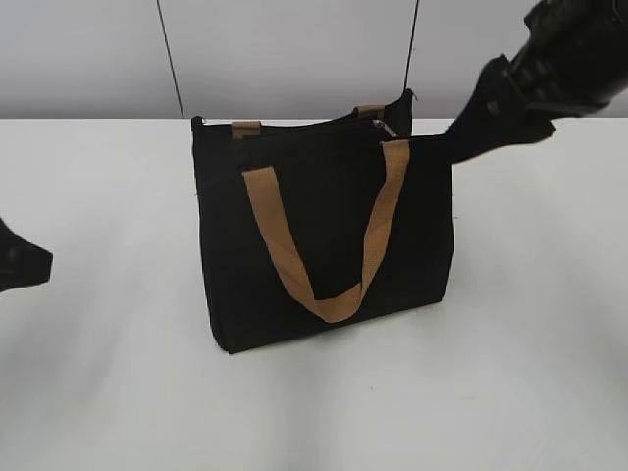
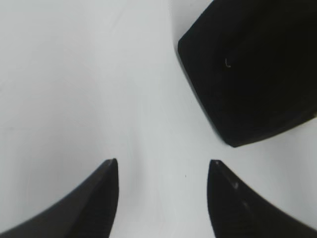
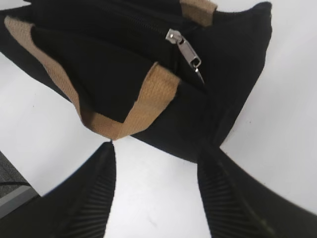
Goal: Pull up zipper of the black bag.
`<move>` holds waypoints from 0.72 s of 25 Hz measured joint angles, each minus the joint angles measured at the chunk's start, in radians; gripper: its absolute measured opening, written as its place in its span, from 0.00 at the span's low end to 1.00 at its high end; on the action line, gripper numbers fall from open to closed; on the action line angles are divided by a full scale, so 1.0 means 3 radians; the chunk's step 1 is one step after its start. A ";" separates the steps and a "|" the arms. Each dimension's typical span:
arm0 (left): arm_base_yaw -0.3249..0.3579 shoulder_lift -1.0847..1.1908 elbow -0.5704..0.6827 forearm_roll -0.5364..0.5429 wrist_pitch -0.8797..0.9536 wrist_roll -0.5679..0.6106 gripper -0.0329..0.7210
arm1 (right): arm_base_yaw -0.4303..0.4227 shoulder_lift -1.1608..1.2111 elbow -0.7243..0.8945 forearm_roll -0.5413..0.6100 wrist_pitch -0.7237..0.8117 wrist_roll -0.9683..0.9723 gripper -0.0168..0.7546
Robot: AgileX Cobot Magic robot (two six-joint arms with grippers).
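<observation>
From my station, the black bag [image 1: 324, 235] stands upright on the white desk [image 1: 530, 373], its front tan handle loop [image 1: 329, 240] hanging slack down the fabric and a second tan strap [image 1: 371, 111] showing at the far rim. The zipper [image 3: 143, 22] runs along the bag's top edge, and its silvery pull tab [image 3: 185, 49] sits near the end of the bag closest to my right arm — in the exterior view it shows as a small glint [image 1: 390, 130] just beside the top of the front handle.

My right tool [image 3: 156, 153] hovers above and beside that end of the bag, its two ribbed fingers [image 3: 96, 198] spread apart with nothing between them; the pull tab lies beyond the fingertips, not touched. In the exterior view the right tool [image 1: 491, 108] appears as a dark mass at the bag's upper corner, overlapping its outline there — whether it touches the fabric I cannot tell.

My left tool [image 2: 163, 166] moves low over bare desk on the opposite side of the bag, fingers [image 2: 99, 198] likewise held wide and empty. A corner of the bag [image 2: 247, 74] fills the upper part of the left wrist view, clear of both fingertips. In the exterior view only a dark tip of the left tool [image 1: 20, 263] shows, well apart from the bag.
</observation>
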 joint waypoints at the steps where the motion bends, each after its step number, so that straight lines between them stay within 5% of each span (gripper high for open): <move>1: 0.0000 -0.0101 0.0000 -0.0009 0.0132 0.0000 0.61 | 0.0030 -0.0081 0.0080 -0.0042 -0.0013 0.0051 0.56; 18: 0.0000 -0.2120 -0.0004 0.0280 0.1778 -0.0024 0.61 | 0.0052 -0.2703 0.1697 -0.0543 0.0067 0.0750 0.56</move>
